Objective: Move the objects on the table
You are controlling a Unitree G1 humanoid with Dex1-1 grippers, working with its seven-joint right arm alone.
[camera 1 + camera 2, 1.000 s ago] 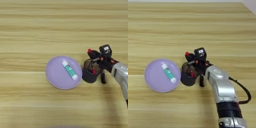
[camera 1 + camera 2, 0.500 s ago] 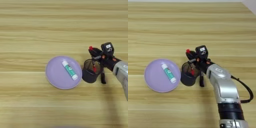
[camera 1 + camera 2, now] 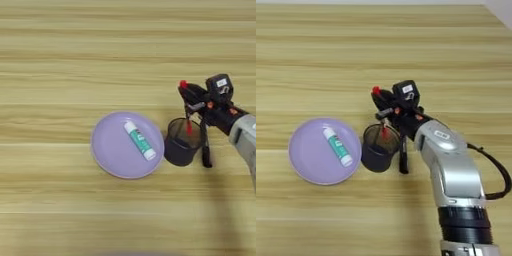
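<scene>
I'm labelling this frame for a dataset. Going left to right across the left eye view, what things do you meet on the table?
Purple plate with a white and green tube lying on it → black mesh pen cup → black marker lying just right of the cup → silver forearm at the right edge.

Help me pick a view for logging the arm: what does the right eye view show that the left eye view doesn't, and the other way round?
Only the right eye view shows the whole silver forearm, its black wrist section and a black cable looping off to the right. Only the left eye view shows more bare table left of the purple plate. Both show the plate carrying a white and green tube, the black mesh pen cup beside it, the marker lying right of the cup, and the right gripper above the cup with the red-capped pen.
</scene>
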